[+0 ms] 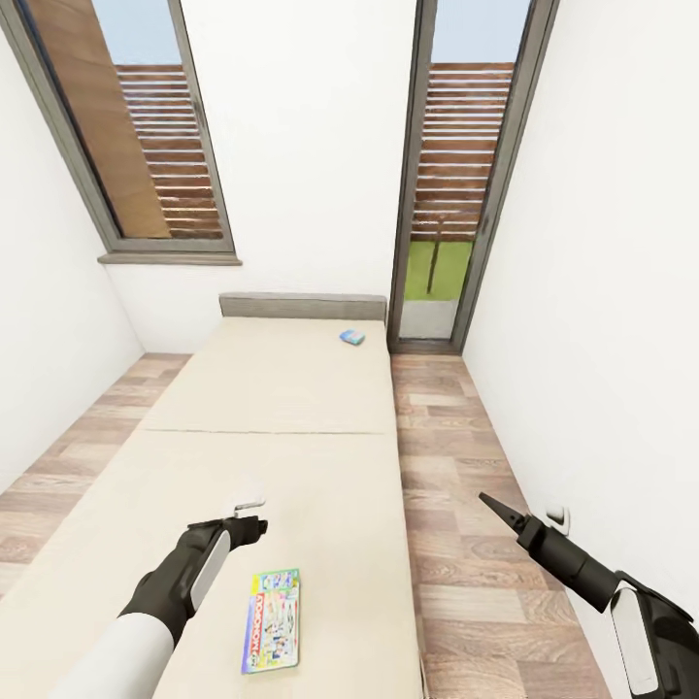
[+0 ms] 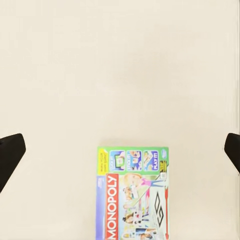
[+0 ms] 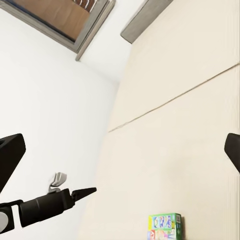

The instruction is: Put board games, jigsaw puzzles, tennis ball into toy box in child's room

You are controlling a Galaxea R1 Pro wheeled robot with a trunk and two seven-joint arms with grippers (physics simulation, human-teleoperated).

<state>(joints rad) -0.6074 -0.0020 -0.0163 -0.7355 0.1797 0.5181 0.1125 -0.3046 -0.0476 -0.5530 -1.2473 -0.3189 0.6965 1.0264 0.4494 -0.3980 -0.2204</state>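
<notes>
Since the Monopoly box (image 1: 272, 621) lies flat on the near end of the bed (image 1: 282, 408), long axis running near-to-far, you've got the left gripper (image 1: 250, 516) hovering just beyond it, fingers spread wide, probably lining up a grab. Small blue game (image 1: 351, 337) sits at the far end. Right gripper (image 1: 482, 498) hangs over the floor (image 1: 466, 573), also spread.

Bed (image 1: 272, 408): bare cream mattress, two panels, seam running across roughly mid-length, grey headboard (image 1: 303, 307) at the far end against the white wall. Two items lying flat on it. Multicolour Monopoly box (image 1: 272, 621) on the near panel, close to the near end, long side along the bed. Small blue box (image 1: 352, 337) on the far panel, near the headboard, toward the right edge. Boxes well apart. Wood-plank floor (image 1: 456, 505) on both sides.
</notes>
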